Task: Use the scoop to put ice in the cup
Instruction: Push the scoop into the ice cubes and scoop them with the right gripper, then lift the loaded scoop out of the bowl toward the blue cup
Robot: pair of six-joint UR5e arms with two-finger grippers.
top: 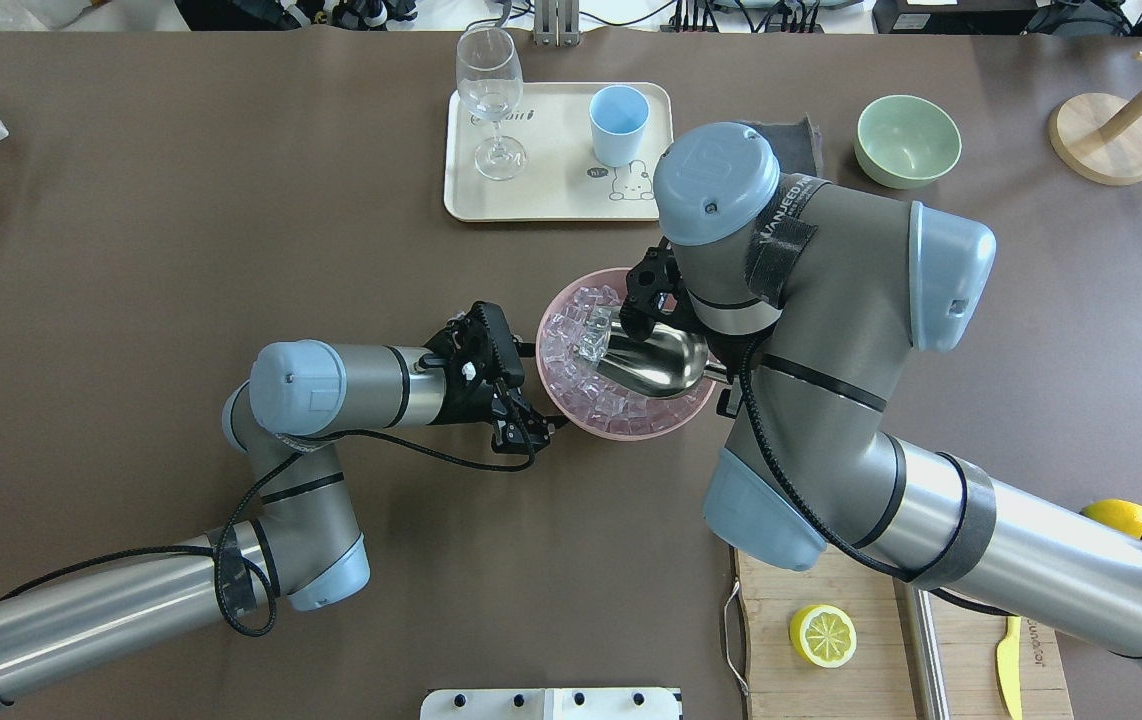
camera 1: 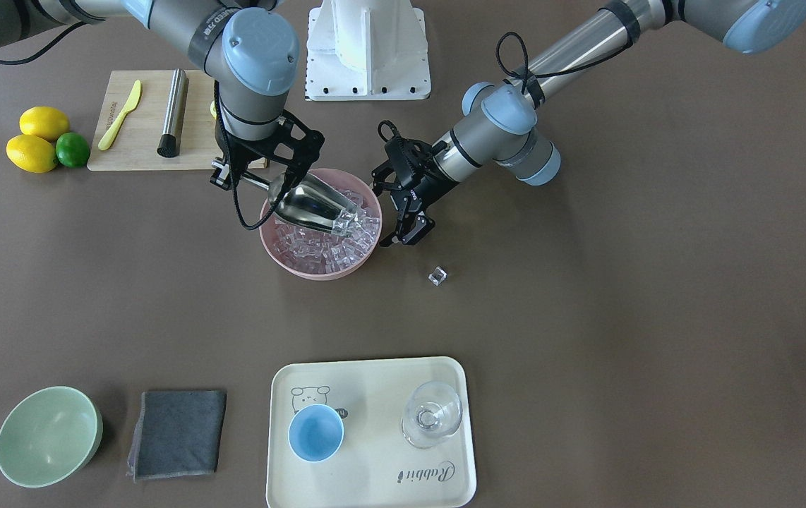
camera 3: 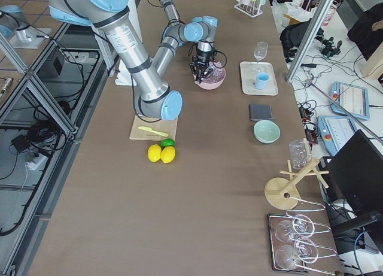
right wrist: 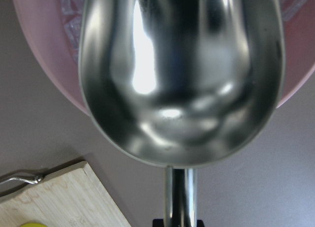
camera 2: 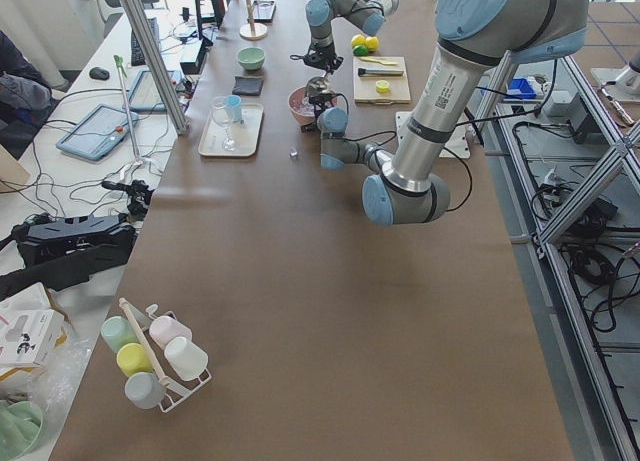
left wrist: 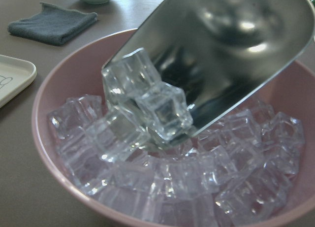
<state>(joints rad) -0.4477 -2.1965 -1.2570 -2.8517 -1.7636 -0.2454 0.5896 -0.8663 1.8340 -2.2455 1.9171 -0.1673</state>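
Note:
My right gripper (camera 1: 232, 175) is shut on the thin handle of the steel scoop (camera 1: 315, 204). The scoop's trough is tilted down into the pink bowl (camera 1: 283, 257) with its mouth in the ice (camera 1: 325, 247). In the left wrist view a few clear cubes (left wrist: 157, 109) lie at the mouth of the scoop (left wrist: 221, 54). My left gripper (camera 1: 403, 236) looks open and empty, right beside the bowl's rim. One loose cube (camera 1: 437, 275) lies on the table near it. The light-blue cup (camera 1: 315, 433) stands empty on the cream tray (camera 1: 368, 395).
A clear glass (camera 1: 431, 415) stands on the tray beside the cup. A grey cloth (camera 1: 177, 434) and a pale-green bowl (camera 1: 46, 436) lie next to the tray. Behind the pink bowl is a cutting board (camera 1: 142, 152) with a steel cylinder (camera 1: 173, 113) and a yellow knife (camera 1: 121, 113); lemons (camera 1: 43, 123) and a lime (camera 1: 73, 149) sit beside it.

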